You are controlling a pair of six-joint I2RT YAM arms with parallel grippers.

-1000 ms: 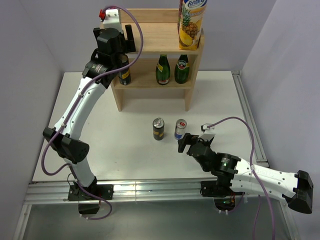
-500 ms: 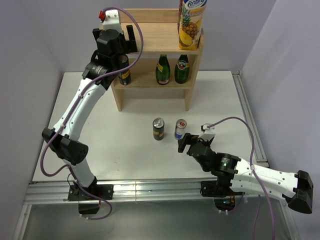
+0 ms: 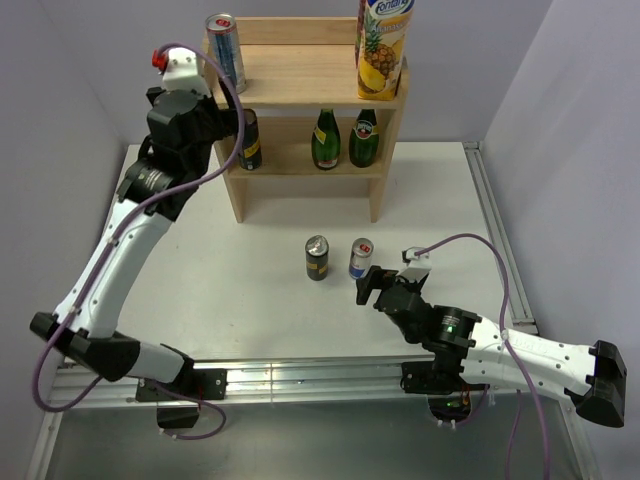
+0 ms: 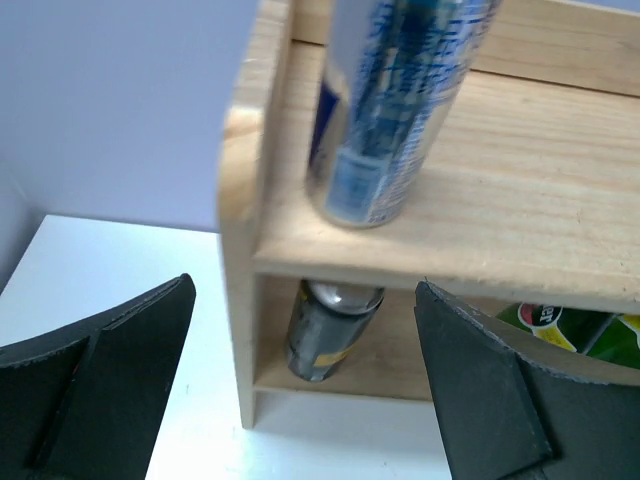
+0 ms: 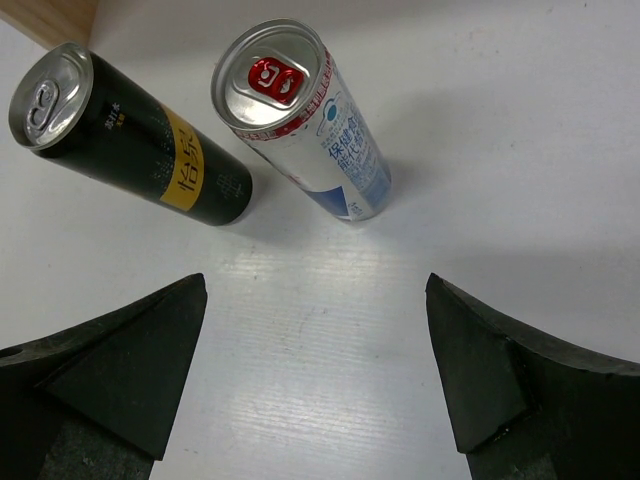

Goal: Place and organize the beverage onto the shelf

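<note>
The light-wood shelf (image 3: 310, 75) stands at the back. A silver-blue can (image 3: 225, 50) stands on its top tier at the left, also in the left wrist view (image 4: 395, 110). A black-gold can (image 3: 248, 140) and two green bottles (image 3: 326, 139) (image 3: 364, 138) stand on the lower tier. A second black-gold can (image 3: 317, 258) and a second silver-blue can (image 3: 361, 259) stand on the table. My left gripper (image 3: 205, 125) is open and empty, just left of the shelf. My right gripper (image 3: 372, 285) is open and empty, near the table cans (image 5: 305, 125).
A tall yellow pineapple juice carton (image 3: 382, 45) stands on the shelf's top tier at the right. Purple-grey walls close in the white table (image 3: 200, 260) at left, back and right. A metal rail (image 3: 495, 230) runs along the table's right edge.
My left gripper has let go of the silver-blue can on the top tier and drawn back to the left. The right arm has not moved.
</note>
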